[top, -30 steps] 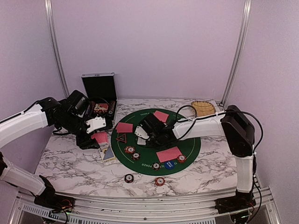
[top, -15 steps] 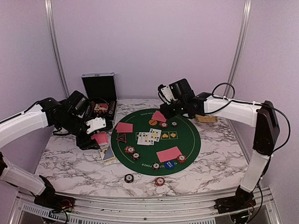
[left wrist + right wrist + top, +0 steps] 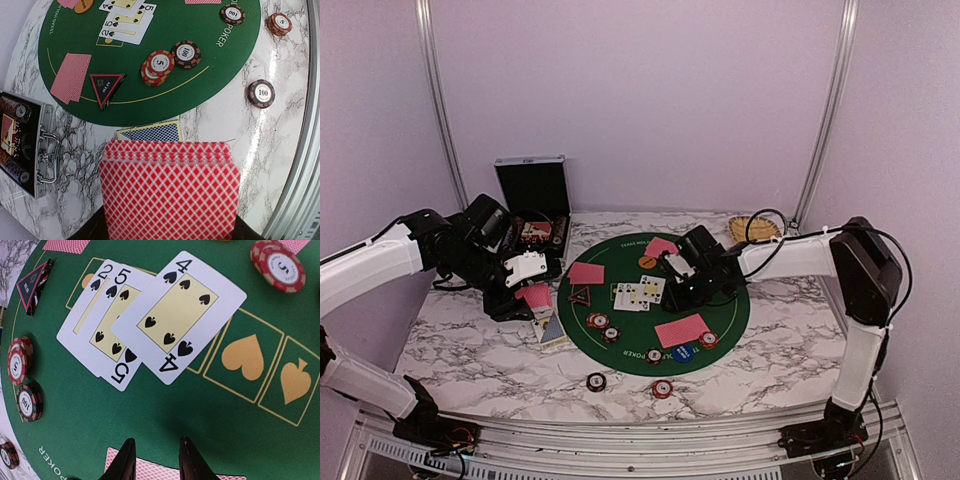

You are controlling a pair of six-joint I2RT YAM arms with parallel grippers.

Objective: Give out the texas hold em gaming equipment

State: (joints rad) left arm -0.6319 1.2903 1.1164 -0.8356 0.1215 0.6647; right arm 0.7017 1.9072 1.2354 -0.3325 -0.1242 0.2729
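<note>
Over the green mat (image 3: 725, 300), right gripper (image 3: 157, 441) hovers with jaws slightly parted and nothing between them. Face-up spade cards (image 3: 150, 320) (2, 5, 4) lie fanned just ahead, with a pink-backed card (image 3: 160, 472) by the fingertips. Left gripper (image 3: 525, 283) is clamped on the red-backed deck (image 3: 170, 190) off the mat, above a blue-backed card (image 3: 150, 133). Triangular marker (image 3: 107, 89) and chips (image 3: 160, 65) lie nearby.

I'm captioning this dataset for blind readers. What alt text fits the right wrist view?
Three face-up spade cards, the two, five and four, lie overlapped on a green mat, beyond the open right gripper. Poker chips sit at the left and upper right, a triangular marker upper left.
</note>
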